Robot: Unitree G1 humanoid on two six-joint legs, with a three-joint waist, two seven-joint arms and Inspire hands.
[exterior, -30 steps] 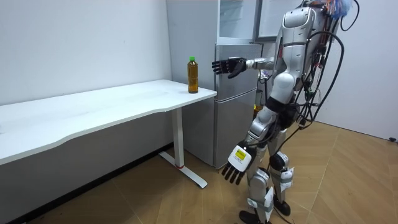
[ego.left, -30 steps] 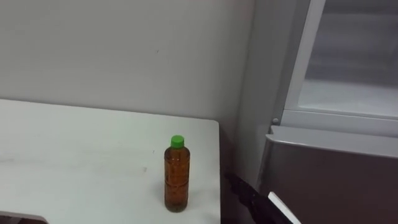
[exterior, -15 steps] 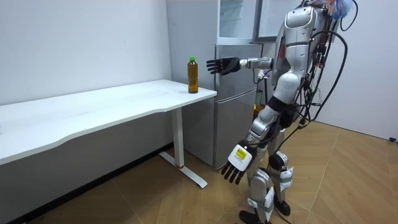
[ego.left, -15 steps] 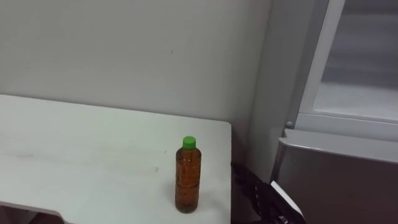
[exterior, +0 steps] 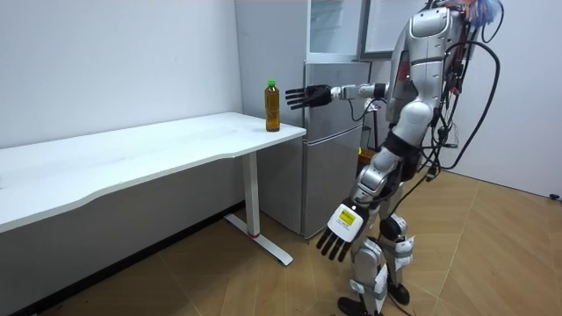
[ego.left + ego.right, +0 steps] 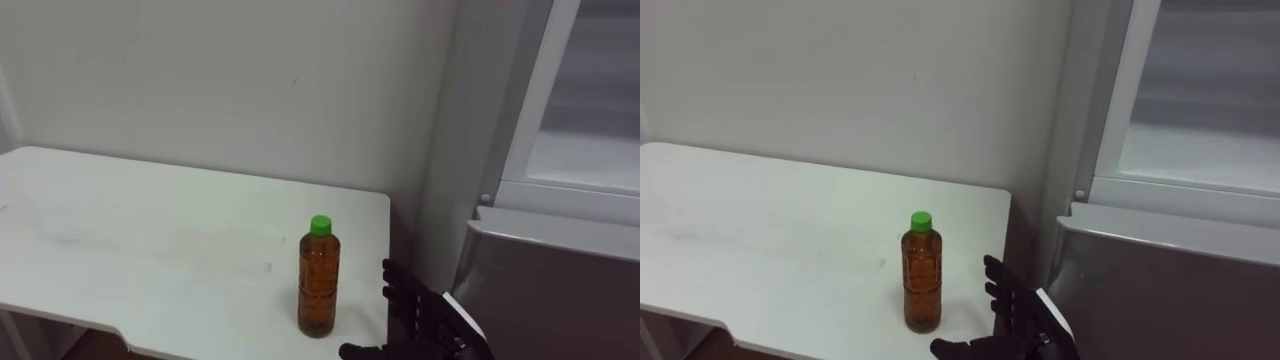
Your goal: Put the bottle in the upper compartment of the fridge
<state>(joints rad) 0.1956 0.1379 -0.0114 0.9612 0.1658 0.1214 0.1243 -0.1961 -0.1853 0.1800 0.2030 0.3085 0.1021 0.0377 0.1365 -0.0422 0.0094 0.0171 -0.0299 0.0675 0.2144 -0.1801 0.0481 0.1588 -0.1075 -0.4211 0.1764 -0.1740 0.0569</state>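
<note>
The white table (image 6: pixel 120 250) runs in from the left against the wall, and the bottle (image 6: pixel 318 282), amber with a green cap, stands upright near the table's right-hand corner. Just to its right the robot's right hand (image 6: pixel 425 320) reaches in from below with the fingers spread and the thumb pointing toward the bottle. There seems to be a narrow gap between them, though the angle makes this hard to judge. Further right is the fridge (image 6: pixel 560 270), its upper compartment open. In the room view the robot stands before the fridge, and its left hand (image 5: pixel 341 235) hangs by its thigh, fingers loosely spread.
</note>
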